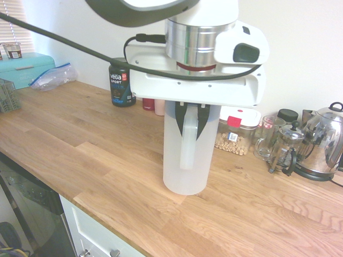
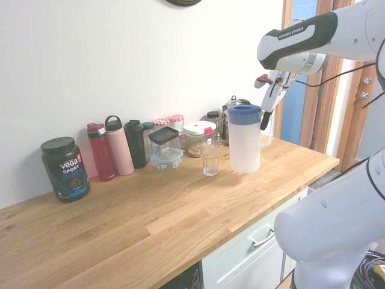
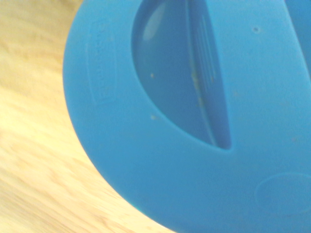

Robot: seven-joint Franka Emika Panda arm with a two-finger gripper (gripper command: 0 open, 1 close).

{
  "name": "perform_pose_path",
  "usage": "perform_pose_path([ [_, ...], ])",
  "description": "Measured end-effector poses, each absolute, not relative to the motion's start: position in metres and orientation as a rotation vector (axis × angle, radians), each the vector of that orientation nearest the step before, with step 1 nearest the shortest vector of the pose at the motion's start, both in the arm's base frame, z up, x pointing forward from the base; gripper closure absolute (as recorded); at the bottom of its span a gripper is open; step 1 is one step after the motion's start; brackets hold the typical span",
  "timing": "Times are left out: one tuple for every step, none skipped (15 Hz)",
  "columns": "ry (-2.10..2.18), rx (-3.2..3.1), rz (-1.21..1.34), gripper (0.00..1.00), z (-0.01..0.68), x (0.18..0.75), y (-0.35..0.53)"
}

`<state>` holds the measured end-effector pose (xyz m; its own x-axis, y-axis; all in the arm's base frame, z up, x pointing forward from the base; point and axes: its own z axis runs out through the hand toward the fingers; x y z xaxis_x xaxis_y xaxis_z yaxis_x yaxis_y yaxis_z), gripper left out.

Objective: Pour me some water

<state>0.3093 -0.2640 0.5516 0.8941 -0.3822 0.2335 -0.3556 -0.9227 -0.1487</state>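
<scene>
One translucent, frosted plastic jug [image 2: 245,144] is standing upright on the wooden desk [image 2: 150,223], its long axis running vertically. Its side handle [image 1: 187,155] is facing the first exterior camera and, in the second exterior view, is pointing away from the clear drinking glass [image 2: 210,159]. The jaws [image 1: 189,138] are clamping on the upper handle, one finger on each side. A round blue lid [image 3: 170,170] with a curved recess is covering the jug; the water level is not showing clearly. Near the jug, a clear container [image 1: 233,138] with a white lid is holding ring-shaped pieces. A glass French press [image 1: 286,147] is standing beside a shiny steel kettle [image 1: 323,139]. A black cylindrical tub [image 2: 65,171] is standing near a red bottle [image 2: 101,153].
</scene>
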Motion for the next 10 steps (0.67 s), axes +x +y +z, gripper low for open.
perform_pose_path([
  [0.554,-2.977,-0.389,1.0,0.551,0.313,-0.268],
  [0.528,-2.998,-0.383,1.0,0.552,0.315,-0.271],
  [0.499,-3.018,-0.375,1.0,0.552,0.317,-0.274],
  [0.472,-3.038,-0.367,1.0,0.551,0.319,-0.277],
  [0.447,-3.056,-0.36,1.0,0.55,0.323,-0.279],
  [0.421,-3.079,-0.347,1.0,0.549,0.328,-0.28],
  [0.393,-3.106,-0.338,1.0,0.548,0.333,-0.28],
  [0.359,-3.141,-0.328,1.0,0.546,0.339,-0.279],
  [0.325,-3.177,-0.314,1.0,0.546,0.343,-0.277],
  [0.289,-3.21,-0.301,1.0,0.546,0.347,-0.276],
])
